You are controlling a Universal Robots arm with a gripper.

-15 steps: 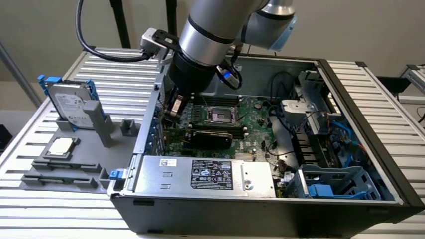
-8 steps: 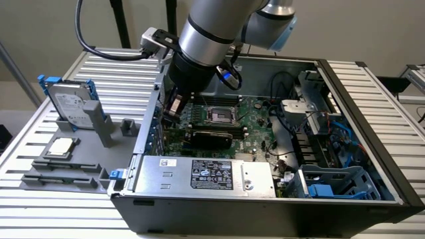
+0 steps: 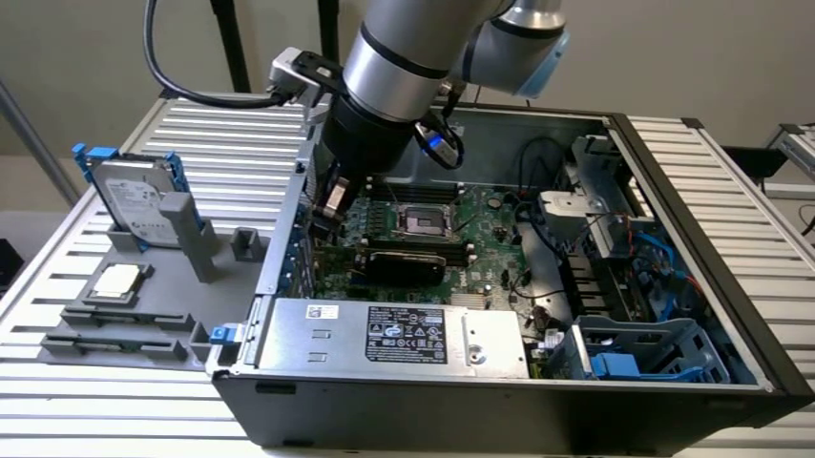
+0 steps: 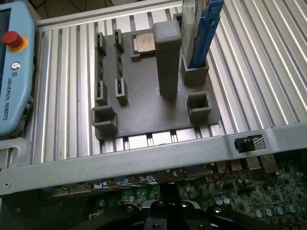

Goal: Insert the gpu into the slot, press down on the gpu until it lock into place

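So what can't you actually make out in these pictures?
- Whether the gpu is locked: exterior view, the card hides its own underside and the slot.
- What the end effector touches: wrist view, cut off at the picture's edge; exterior view, the arm covers it.
- Print on the silver box label: exterior view, too small.

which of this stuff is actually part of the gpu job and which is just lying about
Part of the job:
gpu, lying in the case
end effector, shut, over the motherboard

Just lying about:
grey drive
processor chip
silver labelled box
teach pendant
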